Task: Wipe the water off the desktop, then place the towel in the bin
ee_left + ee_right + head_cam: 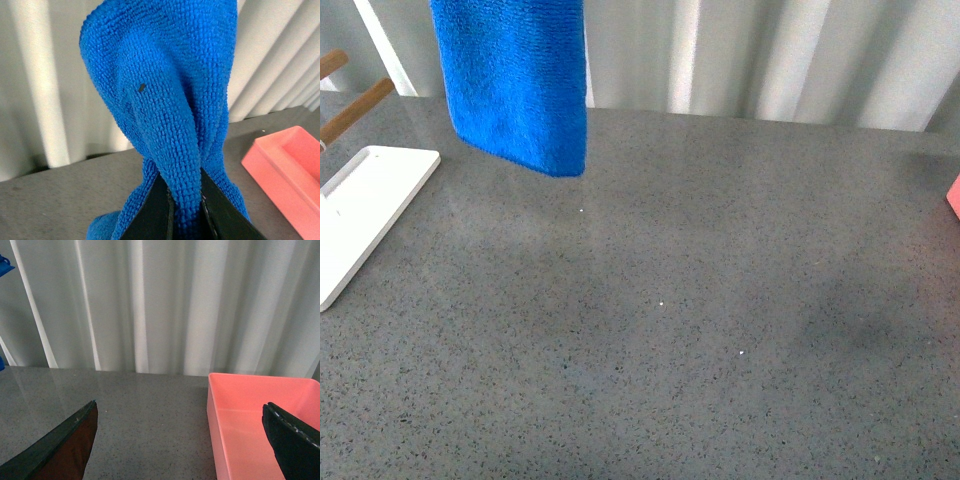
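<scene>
The left gripper is clamped on the towel. Its two dark fingers are closed to a narrow gap with a bunched fold of the blue cloth pinched between them, and the rest of the fabric drapes away from the pinch in a long rounded fold. From the front, the towel hangs as a wide blue sheet over the far left part of the desktop, near its far edge. Its top runs out of the picture, so the gripper holding it is not in this view. A white board lies at the left edge of the desktop, with wooden rods rising from it. The grey speckled surface shows three tiny white specks in its middle. The right gripper is spread wide with nothing between its fingers, and it hangs over the desktop just beside the bin. The bin is a pink open box whose visible inside is bare; it sits at the right edge of the desktop, where the front view catches only a pink sliver. A pale corrugated wall stands behind the far edge.
</scene>
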